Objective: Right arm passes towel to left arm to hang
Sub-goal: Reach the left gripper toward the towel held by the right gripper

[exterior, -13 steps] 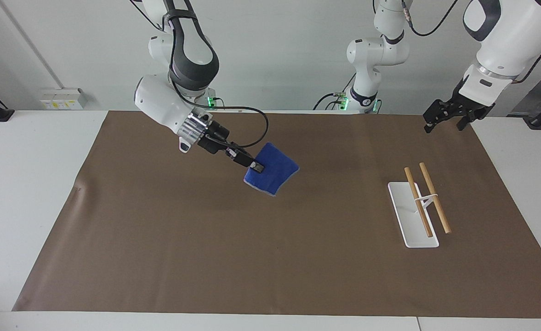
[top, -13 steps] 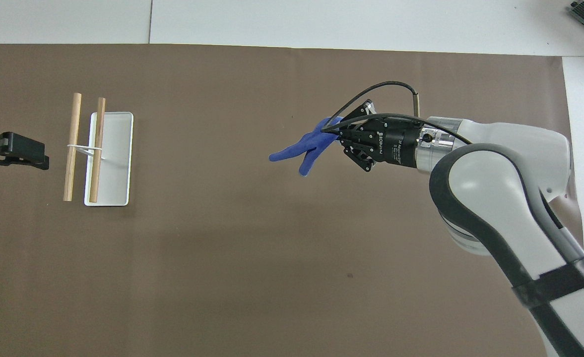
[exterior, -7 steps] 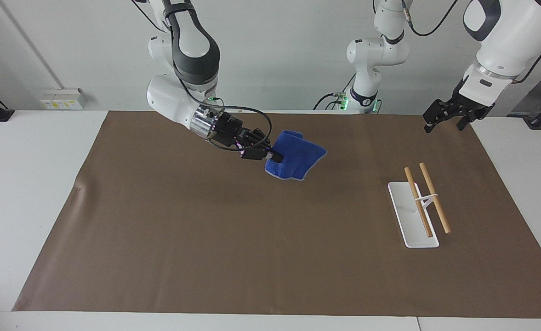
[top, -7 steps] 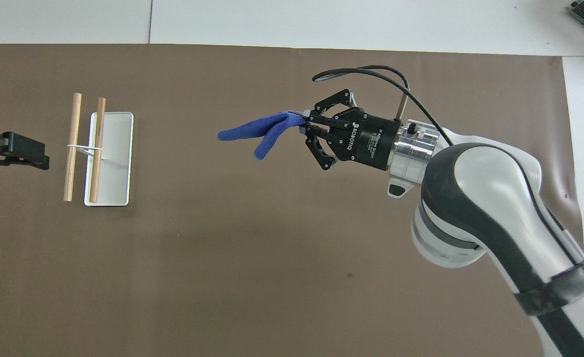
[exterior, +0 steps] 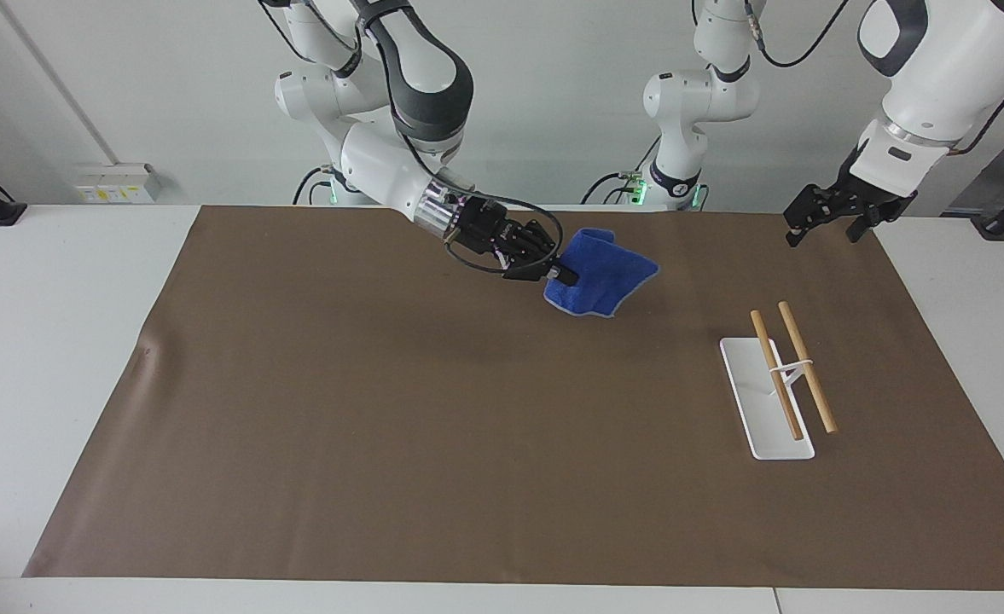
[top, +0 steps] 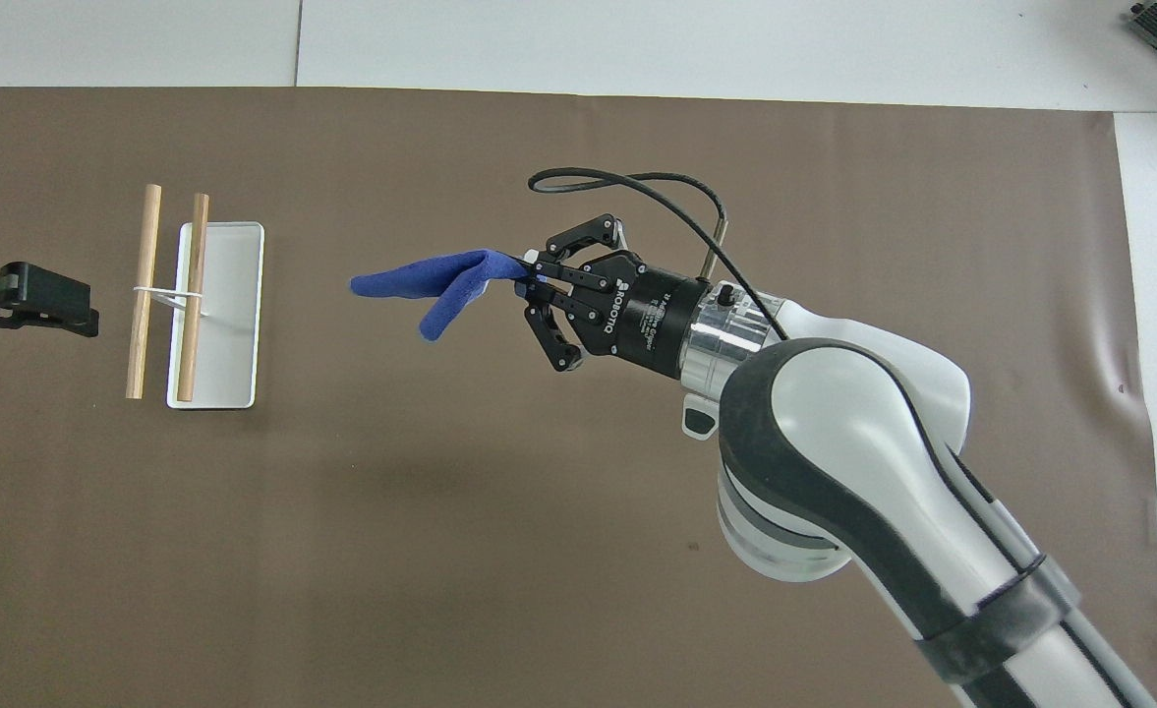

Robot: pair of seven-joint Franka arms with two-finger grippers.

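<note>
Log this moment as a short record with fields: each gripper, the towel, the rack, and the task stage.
right gripper: shut on the towel, in the air over the brown mat
towel: blue, pinched at one edge, hanging free, clear of the mat
left gripper: open, empty, waiting over the mat's edge at the left arm's end
rack: white base with two wooden rods, bare, toward the left arm's end
task stage: towel in the right gripper, handover not yet done, nothing hung
</note>
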